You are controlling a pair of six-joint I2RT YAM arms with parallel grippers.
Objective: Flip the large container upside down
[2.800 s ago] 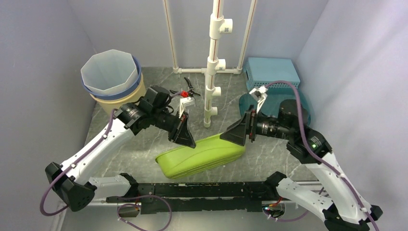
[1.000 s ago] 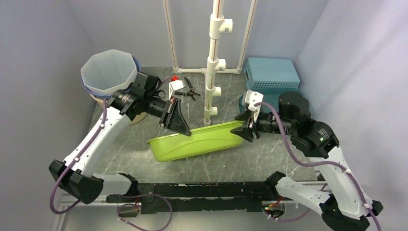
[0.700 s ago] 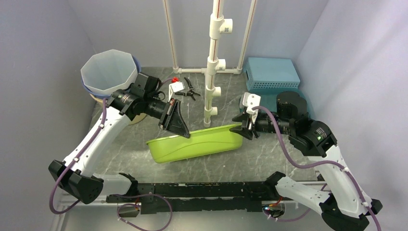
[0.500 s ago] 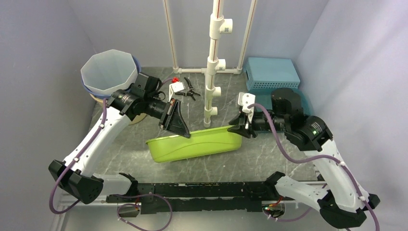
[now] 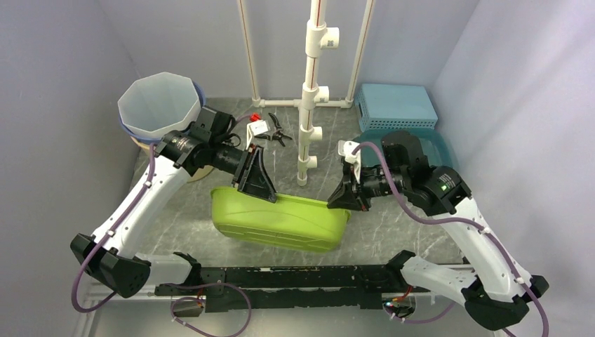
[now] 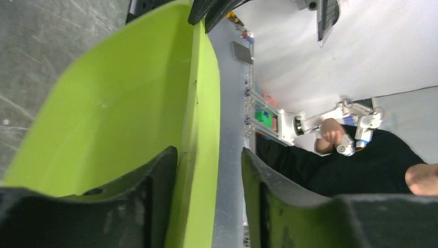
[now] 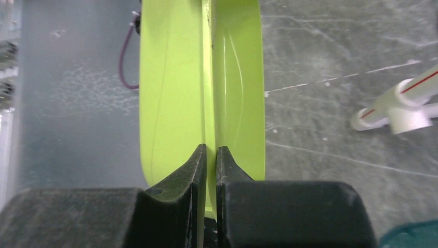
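We saw the large container, lime green, tipped up on the counter between the two hands, its outer wall facing the near edge; the left hand straddled the rim near its middle, fingers apart and not pinching. The right hand was clamped on the thin rim at its right end, fingers pressed against both faces.

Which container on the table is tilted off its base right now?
The lime-green tub, tipped on its side between the left hand and right hand; the pale bucket back left stands upright and the blue crate sits flat.
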